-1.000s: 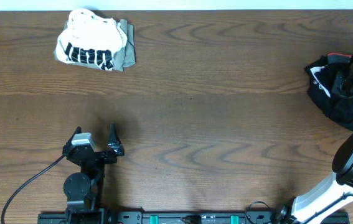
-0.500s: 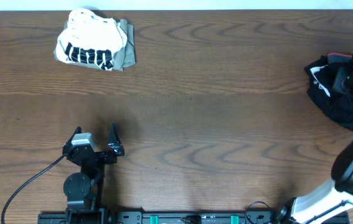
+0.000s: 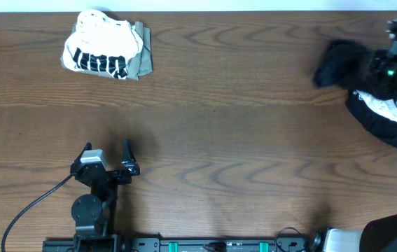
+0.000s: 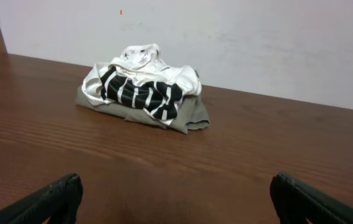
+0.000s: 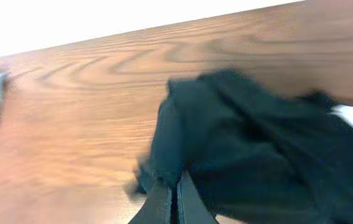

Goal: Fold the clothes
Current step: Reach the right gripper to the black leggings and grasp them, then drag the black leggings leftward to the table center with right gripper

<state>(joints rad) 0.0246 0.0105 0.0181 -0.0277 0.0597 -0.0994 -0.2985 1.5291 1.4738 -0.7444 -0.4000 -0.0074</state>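
The clothes lie in two heaps. At the back left, a white black-printed top (image 3: 103, 49) (image 4: 140, 84) rests on an olive piece (image 3: 143, 61) (image 4: 192, 116). At the far right, my right gripper (image 3: 366, 66) (image 5: 175, 186) is shut on a fold of the black trousers (image 3: 337, 60) (image 5: 257, 143), which it holds up and out to the left of the dark heap (image 3: 381, 120). A white patch (image 3: 378, 102) shows in that heap. My left gripper (image 3: 107, 150) (image 4: 173, 193) stands open over bare wood at the front left, far from both heaps.
The wooden table (image 3: 240, 140) runs to a white wall (image 4: 257, 37) behind the white-and-olive heap. A black cable (image 3: 26, 210) trails from the left gripper's wrist. A rail (image 3: 205, 245) lines the front edge.
The right gripper has closed on the black cloth and swung it up and to the left, stretching it out of the heap. The left arm and the white heap have not moved.
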